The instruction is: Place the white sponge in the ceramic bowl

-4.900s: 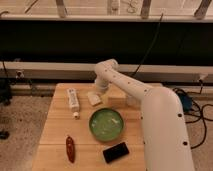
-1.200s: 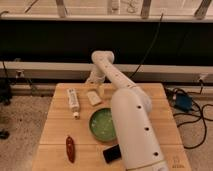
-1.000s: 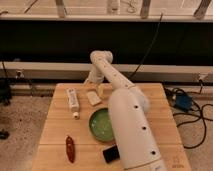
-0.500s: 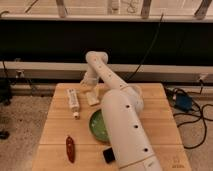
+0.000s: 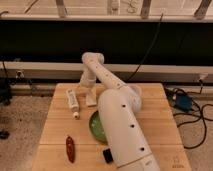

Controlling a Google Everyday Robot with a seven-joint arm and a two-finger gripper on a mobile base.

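We see the robot's white arm (image 5: 120, 125) filling the middle of the view, its thick forearm rising from the bottom edge and reaching away from us across the wooden table (image 5: 55, 125). The arm bends at an elbow near the far edge of the table and turns down to the gripper (image 5: 90, 90), which hangs at the table's far side just above the white sponge (image 5: 91, 99); we cannot tell how the gripper is set, nor whether it touches the sponge. The ceramic bowl (image 5: 96, 126) sits near the table's centre, green and glossy, with most of it hidden behind the forearm so that only its left part shows. The white sponge lies on the table beyond the bowl, apart from its rim. Left of the sponge lies a white tube (image 5: 73, 100) with a printed label. Nearer to us, by the left front, lies a red pepper (image 5: 70, 148), and a dark object (image 5: 106, 155) peeks from behind the arm near the front edge.
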